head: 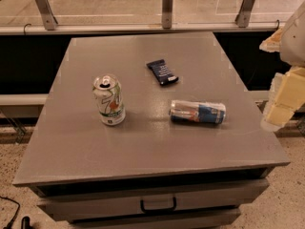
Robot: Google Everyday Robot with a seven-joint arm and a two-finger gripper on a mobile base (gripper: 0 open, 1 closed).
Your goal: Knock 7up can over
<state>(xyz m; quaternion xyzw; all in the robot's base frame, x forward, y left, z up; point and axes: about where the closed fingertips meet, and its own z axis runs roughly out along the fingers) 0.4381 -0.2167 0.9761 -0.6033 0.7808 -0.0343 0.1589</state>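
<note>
The camera view looks down on a grey table [143,147]. Taking the tabletop as a clock face, a slim silver-and-blue can [198,112] lies on its side at about 4 o'clock, its long axis running left to right. A small dark blue packet [162,72] lies flat at about 12 o'clock, turned at an angle. The two are apart from each other and from everything else on the top.

The gripper [280,104] hangs at 3 o'clock, past the table's right edge and partly cut off by the frame, a pale yellowish and white shape. Whether it is spread or pressed together cannot be told. The lying can sits between it and the 7up can, roughly on the straight line across.

The 7up can [108,100] stands upright at about 9 o'clock, well in from the left edge. It is white and green with a red spot, and its silver top with the pull-tab faces up.

Bare tabletop surrounds the 7up can: a broad band toward 6 o'clock, a narrower strip at 9, and open surface toward 12. At the front edge a drawer with a dark handle [158,205] sits below the top. Behind the far edge runs a rail with metal posts [167,6]. A dark cable [10,209] lies on the speckled floor at 7 o'clock.
</note>
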